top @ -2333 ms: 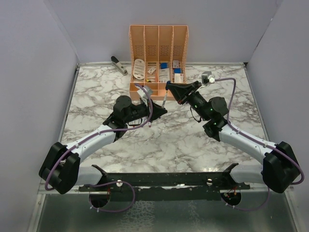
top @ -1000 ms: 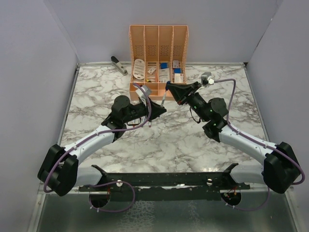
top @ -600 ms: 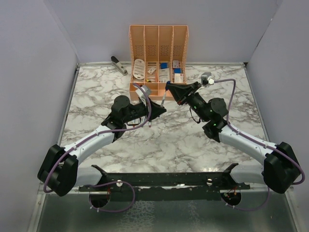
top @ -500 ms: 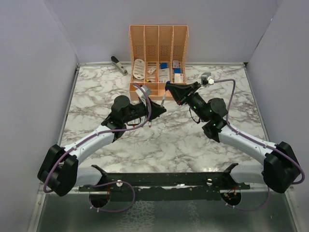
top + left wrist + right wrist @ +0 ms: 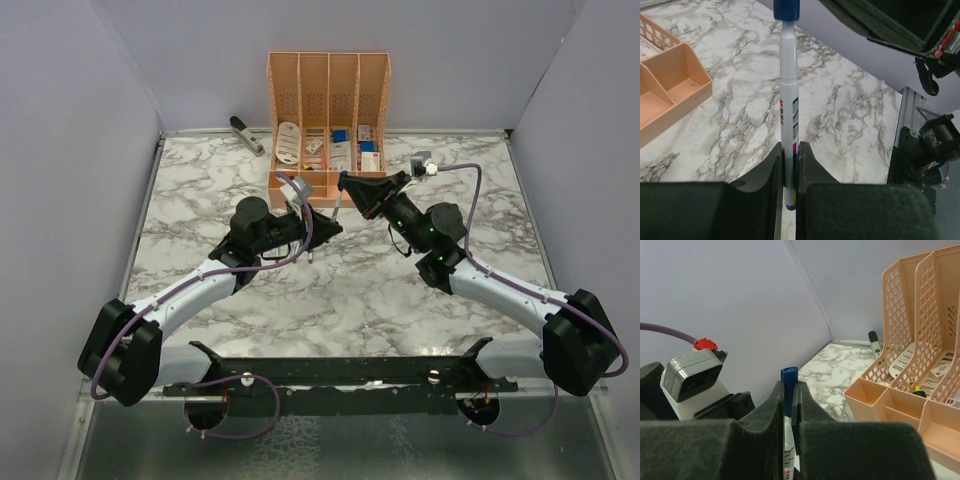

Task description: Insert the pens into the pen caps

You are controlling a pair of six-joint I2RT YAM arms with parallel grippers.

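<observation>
My left gripper [image 5: 790, 150] is shut on the lower barrel of a whitish-grey pen [image 5: 789, 95] and holds it above the table. A blue cap [image 5: 786, 9] sits on the pen's far end. My right gripper [image 5: 789, 390] is shut on that blue cap [image 5: 789, 377], with the pen barrel [image 5: 788, 450] running down between its fingers. In the top view the pen [image 5: 337, 213] spans between the left gripper [image 5: 328, 228] and the right gripper [image 5: 345, 183], in front of the organiser. A yellow item [image 5: 916, 388] lies in an organiser tray. The other pens and caps are too small to tell.
An orange organiser [image 5: 328, 110] with upright slots and front trays stands at the back centre, holding blue-and-white boxes [image 5: 342, 140] and white items. A grey stapler [image 5: 246, 134] lies at the back left. Grey walls close in the marble table [image 5: 330, 290] on three sides.
My right gripper has shifted slightly left and toward the left gripper along the pen. The left arm has stayed almost still.
</observation>
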